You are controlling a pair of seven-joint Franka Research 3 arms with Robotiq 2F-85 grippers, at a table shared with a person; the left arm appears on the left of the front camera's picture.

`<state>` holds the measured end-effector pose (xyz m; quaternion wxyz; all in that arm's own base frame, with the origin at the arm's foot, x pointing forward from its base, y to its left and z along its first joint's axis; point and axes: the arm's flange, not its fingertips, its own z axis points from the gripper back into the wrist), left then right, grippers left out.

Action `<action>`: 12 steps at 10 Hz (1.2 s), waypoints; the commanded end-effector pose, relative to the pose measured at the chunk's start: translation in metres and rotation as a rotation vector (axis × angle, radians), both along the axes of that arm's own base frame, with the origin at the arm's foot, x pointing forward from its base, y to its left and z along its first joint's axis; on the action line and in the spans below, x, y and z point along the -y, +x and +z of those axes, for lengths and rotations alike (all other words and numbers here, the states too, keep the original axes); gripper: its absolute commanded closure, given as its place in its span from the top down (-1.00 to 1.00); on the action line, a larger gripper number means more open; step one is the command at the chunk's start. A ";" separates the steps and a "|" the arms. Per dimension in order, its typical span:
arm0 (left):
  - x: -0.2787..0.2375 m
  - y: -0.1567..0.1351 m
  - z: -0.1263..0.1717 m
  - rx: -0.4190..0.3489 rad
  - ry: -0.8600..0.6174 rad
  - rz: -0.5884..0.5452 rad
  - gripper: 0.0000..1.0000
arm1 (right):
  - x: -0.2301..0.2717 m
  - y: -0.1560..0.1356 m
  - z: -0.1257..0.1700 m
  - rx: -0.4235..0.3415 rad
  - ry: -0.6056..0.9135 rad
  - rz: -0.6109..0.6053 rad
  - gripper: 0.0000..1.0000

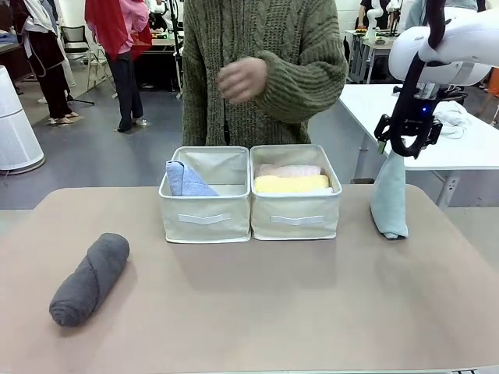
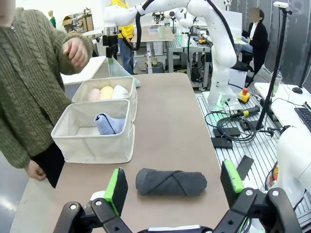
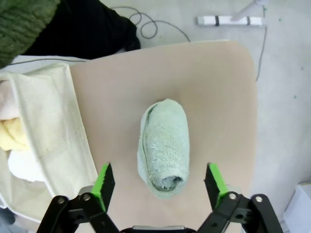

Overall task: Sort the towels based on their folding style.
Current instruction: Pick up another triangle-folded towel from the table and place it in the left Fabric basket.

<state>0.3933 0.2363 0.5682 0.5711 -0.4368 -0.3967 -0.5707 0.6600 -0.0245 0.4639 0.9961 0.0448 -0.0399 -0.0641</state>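
Two hands, both spread wide, only the right one over a towel on the table (image 1: 257, 312).
Right hand (image 3: 159, 175): fingers on either side of the upright pale green cone towel (image 3: 164, 145), with a gap on each side. The towel stands just beside the right bin (image 1: 296, 216), which holds a pink roll (image 1: 288, 169) and a yellow roll (image 1: 291, 184). Left hand (image 2: 174, 180): well back from the dark grey roll (image 1: 90, 279), which lies well apart from the left bin (image 1: 204, 218) holding a blue towel (image 1: 185, 181).
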 end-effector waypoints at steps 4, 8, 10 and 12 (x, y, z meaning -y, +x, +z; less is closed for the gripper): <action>-0.002 -0.002 0.002 0.003 0.001 0.004 1.00 | 0.006 0.013 -0.005 -0.022 0.051 0.017 -1.00; -0.002 -0.002 0.002 0.003 0.001 0.004 1.00 | 0.006 0.011 -0.006 -0.017 0.054 0.019 -1.00; -0.002 -0.002 0.002 0.003 0.001 0.004 1.00 | 0.002 -0.010 0.010 0.002 0.026 0.056 -1.00; -0.002 -0.002 0.002 0.003 0.001 0.004 1.00 | -0.005 -0.063 0.055 -0.019 0.037 0.216 -1.00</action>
